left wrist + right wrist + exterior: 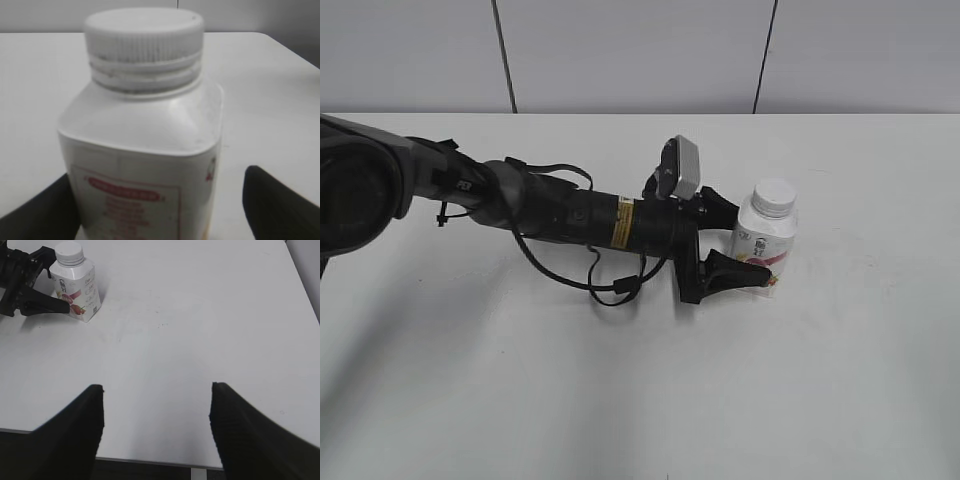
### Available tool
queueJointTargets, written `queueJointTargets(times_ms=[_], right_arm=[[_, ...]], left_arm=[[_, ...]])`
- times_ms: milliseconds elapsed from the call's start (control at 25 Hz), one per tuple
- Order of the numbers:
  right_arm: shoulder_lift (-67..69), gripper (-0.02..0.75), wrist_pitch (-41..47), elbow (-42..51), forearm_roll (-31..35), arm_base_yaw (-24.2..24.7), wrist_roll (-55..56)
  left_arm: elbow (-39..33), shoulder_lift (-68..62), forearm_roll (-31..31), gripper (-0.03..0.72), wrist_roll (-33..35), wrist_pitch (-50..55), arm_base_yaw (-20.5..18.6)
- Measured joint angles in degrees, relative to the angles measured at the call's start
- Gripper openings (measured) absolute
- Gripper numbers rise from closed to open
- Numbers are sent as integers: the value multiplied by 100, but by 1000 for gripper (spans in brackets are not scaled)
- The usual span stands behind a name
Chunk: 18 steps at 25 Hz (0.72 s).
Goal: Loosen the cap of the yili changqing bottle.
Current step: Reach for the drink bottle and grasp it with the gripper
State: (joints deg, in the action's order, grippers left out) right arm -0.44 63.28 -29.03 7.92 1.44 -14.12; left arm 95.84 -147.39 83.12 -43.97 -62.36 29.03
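Observation:
The yili changqing bottle (766, 240) stands upright on the white table, right of centre, white with a pink-red strawberry label. Its white screw cap (774, 196) sits on the neck. My left gripper (752, 245) is open, with its two black fingers on either side of the bottle's lower body. In the left wrist view the bottle (145, 150) and cap (144, 35) fill the frame; the left finger is against the bottle and the right finger stands apart from it. My right gripper (156, 390) is open and empty, far from the bottle (76, 285), near the table's front edge.
The left arm (560, 210) with a loose black cable lies across the table from the left. The table's front edge (150, 459) shows just below the right gripper. A grey panelled wall (640, 50) stands behind the table.

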Motion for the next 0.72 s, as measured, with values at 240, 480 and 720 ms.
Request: queueJointTargets(times_ms=[240, 480, 720], right_arm=[[0, 527, 0, 0, 0, 0, 0], [0, 527, 0, 0, 0, 0, 0], [0, 527, 0, 0, 0, 0, 0]], left_arm=[[7, 0, 25, 464, -12, -4, 87], [7, 0, 42, 393, -17, -4, 112], [7, 0, 35, 386, -63, -17, 112]])
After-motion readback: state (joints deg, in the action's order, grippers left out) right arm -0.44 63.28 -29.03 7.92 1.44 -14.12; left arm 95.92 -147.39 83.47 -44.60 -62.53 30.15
